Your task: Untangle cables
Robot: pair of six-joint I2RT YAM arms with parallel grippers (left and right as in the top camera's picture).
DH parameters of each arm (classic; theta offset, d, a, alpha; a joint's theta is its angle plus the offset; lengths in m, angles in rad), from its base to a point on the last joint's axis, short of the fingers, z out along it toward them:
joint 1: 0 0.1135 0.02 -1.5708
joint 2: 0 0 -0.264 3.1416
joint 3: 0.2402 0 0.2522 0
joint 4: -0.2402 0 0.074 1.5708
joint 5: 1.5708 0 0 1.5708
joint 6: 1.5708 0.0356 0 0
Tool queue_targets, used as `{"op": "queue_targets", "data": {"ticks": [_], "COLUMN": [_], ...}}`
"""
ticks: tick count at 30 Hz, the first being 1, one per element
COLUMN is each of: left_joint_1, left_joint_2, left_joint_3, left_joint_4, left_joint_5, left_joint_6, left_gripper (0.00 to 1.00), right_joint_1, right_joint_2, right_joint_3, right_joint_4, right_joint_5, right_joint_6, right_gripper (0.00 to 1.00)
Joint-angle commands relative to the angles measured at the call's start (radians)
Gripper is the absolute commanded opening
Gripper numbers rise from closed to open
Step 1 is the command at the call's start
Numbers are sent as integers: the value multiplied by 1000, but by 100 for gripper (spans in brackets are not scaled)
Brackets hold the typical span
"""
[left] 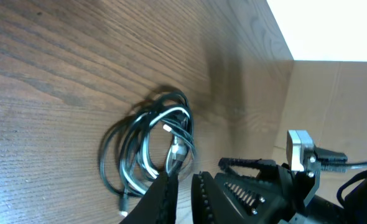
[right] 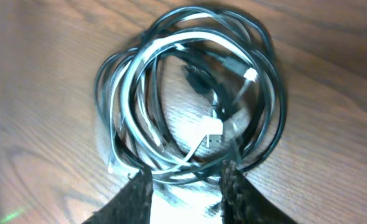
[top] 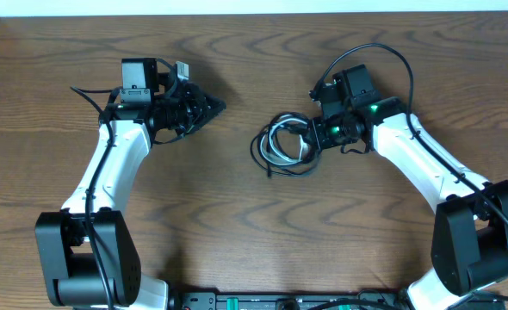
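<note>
The cables (top: 284, 146) lie in one tangled coil on the wooden table, several black loops with a white cord and small plugs inside. The coil fills the right wrist view (right: 190, 93) and also shows in the left wrist view (left: 149, 146). My right gripper (top: 310, 139) is open at the coil's right edge, and its fingers (right: 186, 186) hover above the nearest strands. My left gripper (top: 218, 108) is shut and empty, well to the left of the coil and pointing toward it; in its own view the fingertips (left: 182, 196) are nearly together.
The table's far edge (top: 254, 12) meets a white wall. A cardboard surface (left: 333, 93) stands beyond the table's corner. The right arm's thick black wire (top: 383, 52) loops above its wrist. Bare wood (top: 237, 224) lies in front of the coil.
</note>
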Motion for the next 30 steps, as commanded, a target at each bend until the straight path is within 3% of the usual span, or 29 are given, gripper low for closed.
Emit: {"op": "queue_targets", "data": {"ticks": [1,4,13,23,27,30], "left_joint_1": [-11,-37,-211,-333,-367,-395], "left_joint_2": [-18,-18,-17,157,246,304], "left_joint_3": [9,9,9,9,9,9], "left_joint_4": [-2,2,11,199,240,246], "left_joint_5": [-13,-32,-299,-340,-321,-309], "left_joint_6": [35,35,-18,-171,-180,-188], "left_gripper": [17,17,24,25,25,25], "right_joint_1": [1,3,7,7,7,6], "right_joint_2": [-2,-1,74,163,164,164], "right_joint_3": [18,18,18,17,17,17], "right_joint_4": [-2,3,51,51,60,60], "right_joint_5": [30,30,93,96,96,96], "right_joint_6": [31,31,31,31,31,31], "right_gripper": [52,58,54,35,22,20]}}
